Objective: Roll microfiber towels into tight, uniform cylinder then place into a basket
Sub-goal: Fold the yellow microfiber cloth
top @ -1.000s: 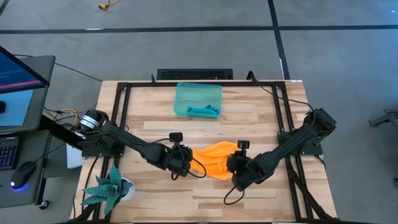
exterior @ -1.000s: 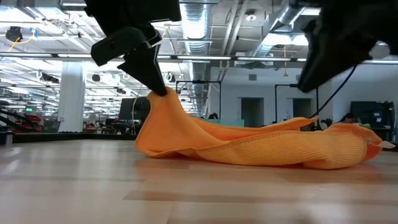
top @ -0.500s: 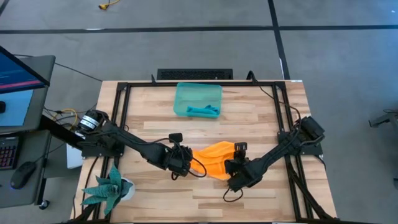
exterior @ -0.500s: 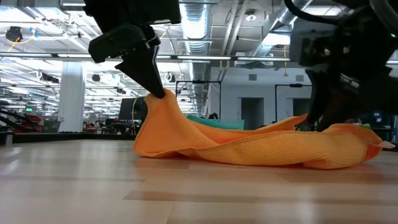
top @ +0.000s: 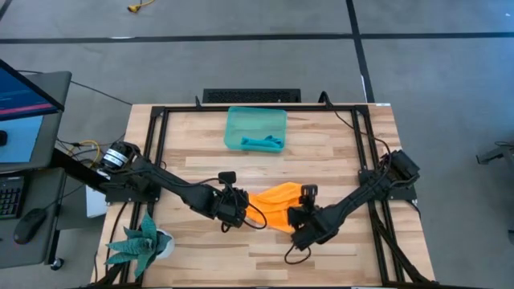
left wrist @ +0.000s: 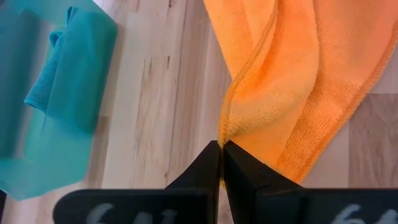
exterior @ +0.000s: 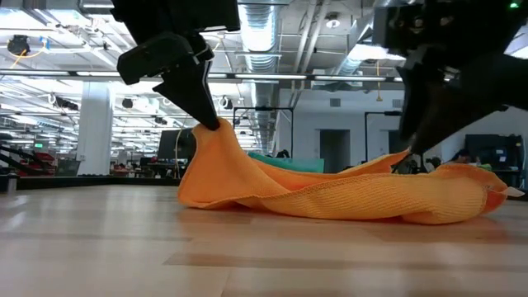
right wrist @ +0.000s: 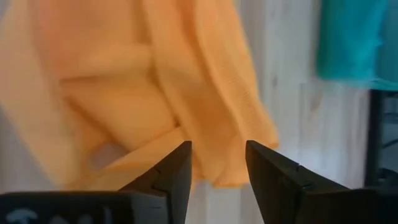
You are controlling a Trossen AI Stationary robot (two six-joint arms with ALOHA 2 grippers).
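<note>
The orange microfiber towel lies crumpled on the table's middle, toward the near edge. My left gripper is shut on the towel's left end and holds it raised into a peak. My right gripper is open just above the towel's right end, slanting down. Whether it touches the cloth I cannot tell. The teal basket stands at the far middle, with the teal towel lying in it. My left gripper pinches the orange towel's hemmed edge between its two shut fingertips, slanting down from the table's left side. That end stands lifted off the wood. The rest of the towel slopes down slack and lies on the table.
A green spiky plant in a white pot stands at the near left corner. Black frame rails run along the table's left, right and far edges. Bare wood lies between the towel and the basket.
My right gripper has come down from above toward the towel's right end and tipped steeper. The towel has kept its shape, its left end still raised.
</note>
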